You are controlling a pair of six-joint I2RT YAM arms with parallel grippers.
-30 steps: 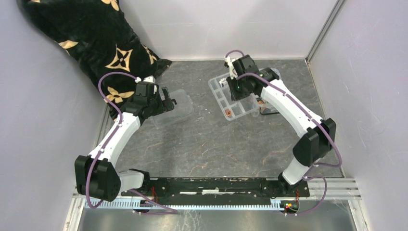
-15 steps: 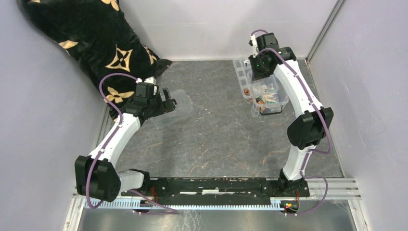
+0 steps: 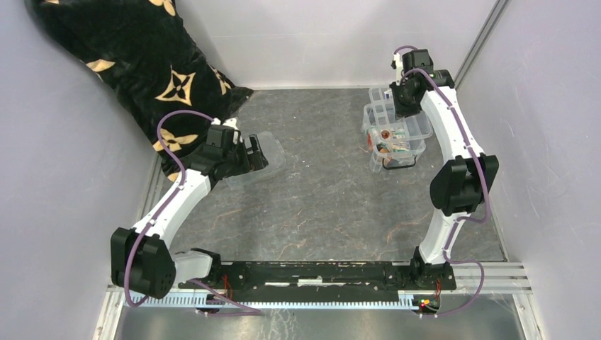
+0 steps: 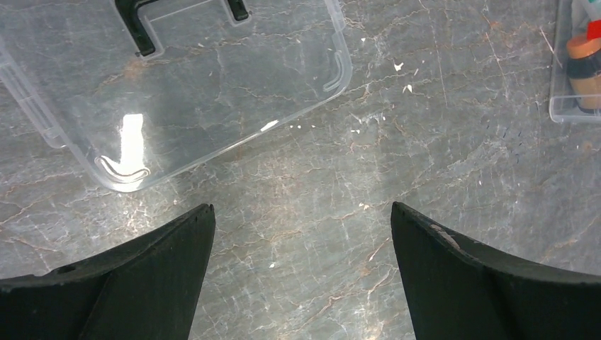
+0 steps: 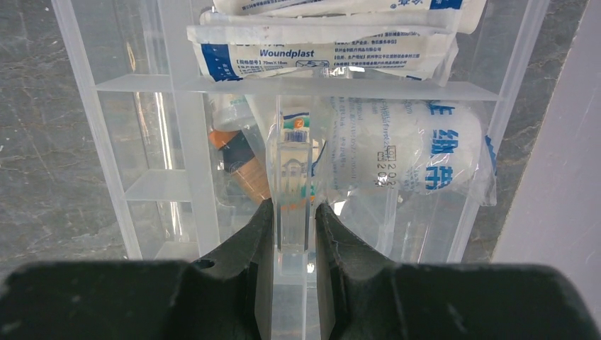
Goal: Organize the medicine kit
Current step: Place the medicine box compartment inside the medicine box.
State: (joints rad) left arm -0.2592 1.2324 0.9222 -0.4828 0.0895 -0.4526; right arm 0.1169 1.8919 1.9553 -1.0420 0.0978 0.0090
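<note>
The medicine kit box point(image 3: 398, 150), clear with black clips, stands at the back right and holds packets and an orange-capped bottle point(image 5: 241, 159). My right gripper point(image 3: 409, 91) is shut on the upright centre tab point(image 5: 293, 177) of the clear divided tray point(image 3: 385, 113) and holds it over the box. Woundplast packets point(image 5: 319, 42) and a bandage roll point(image 5: 414, 152) show through the tray. The flat clear lid point(image 3: 256, 161) with its black handle point(image 4: 142, 32) lies on the table at the left. My left gripper point(image 4: 301, 209) is open and empty just beside the lid point(image 4: 198, 85).
A black cushion with tan flower marks point(image 3: 142, 64) fills the back left corner, next to my left arm. The right wall point(image 3: 538, 142) runs close to the kit box. The box's edge shows at the right of the left wrist view point(image 4: 570, 85).
My right gripper has carried the divided tray from mid-table to the back right, over the kit box. My left gripper has shifted slightly right, off the lid.
</note>
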